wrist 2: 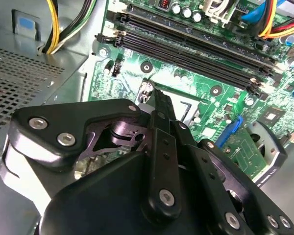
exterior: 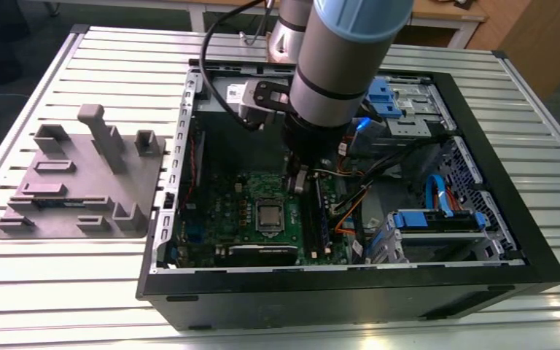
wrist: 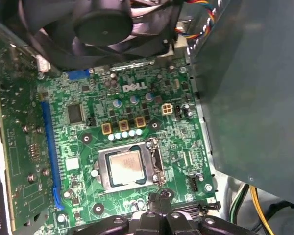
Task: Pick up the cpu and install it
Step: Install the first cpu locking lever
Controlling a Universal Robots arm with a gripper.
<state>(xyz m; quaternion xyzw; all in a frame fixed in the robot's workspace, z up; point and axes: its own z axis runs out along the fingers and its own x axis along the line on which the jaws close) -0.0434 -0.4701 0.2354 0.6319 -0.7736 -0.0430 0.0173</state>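
A: What's on the bench (exterior: 85, 292)?
B: A big open PC case (exterior: 513, 240), w/ the robot arm (exterior: 343, 58) reaching down into it.
A: And inside?
B: A green board (wrist: 137, 122). The cpu (wrist: 125, 166) lies flat in its socket in the middle of the board.
A: Where's the gripper (wrist: 158, 198)?
B: Just beside the socket's edge, a bit above the board, not touching the cpu.
A: Holding anything?
B: No. Fingers (wrist 2: 161, 105) look pressed together, nothing between them.

Just beside the black gripper (wrist: 159, 215), the cpu (wrist: 126, 166) shows dull silver-gray on a green motherboard (wrist: 88, 147). Farther off, a blue slot (wrist: 49, 147) runs lengthwise.
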